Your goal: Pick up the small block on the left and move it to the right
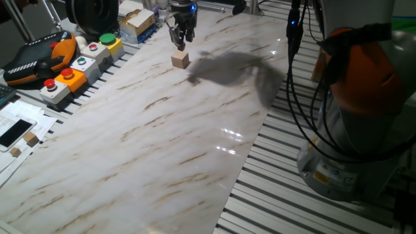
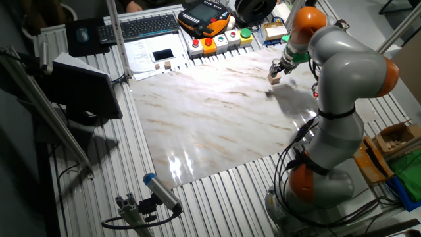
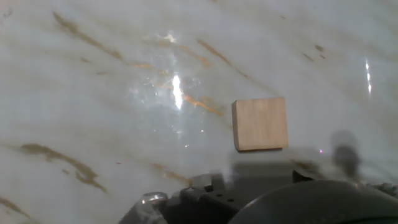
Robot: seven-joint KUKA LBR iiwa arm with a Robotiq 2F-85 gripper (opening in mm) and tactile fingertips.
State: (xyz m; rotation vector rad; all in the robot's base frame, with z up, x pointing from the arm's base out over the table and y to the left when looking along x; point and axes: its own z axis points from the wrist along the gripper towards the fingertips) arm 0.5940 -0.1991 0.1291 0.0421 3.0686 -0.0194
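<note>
Where marble shows, one small block (image 3: 260,123), jaws above.

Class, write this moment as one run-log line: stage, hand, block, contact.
stage: approach | hand: above block, grip unclear | block: resting on marble table, not lifted | contact: none seen

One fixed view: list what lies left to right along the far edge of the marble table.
Orange-and-black handheld pendant → grey button boxes with red and green buttons → open cardboard box → black two-finger gripper above the small light-tan wooden cube.
</note>
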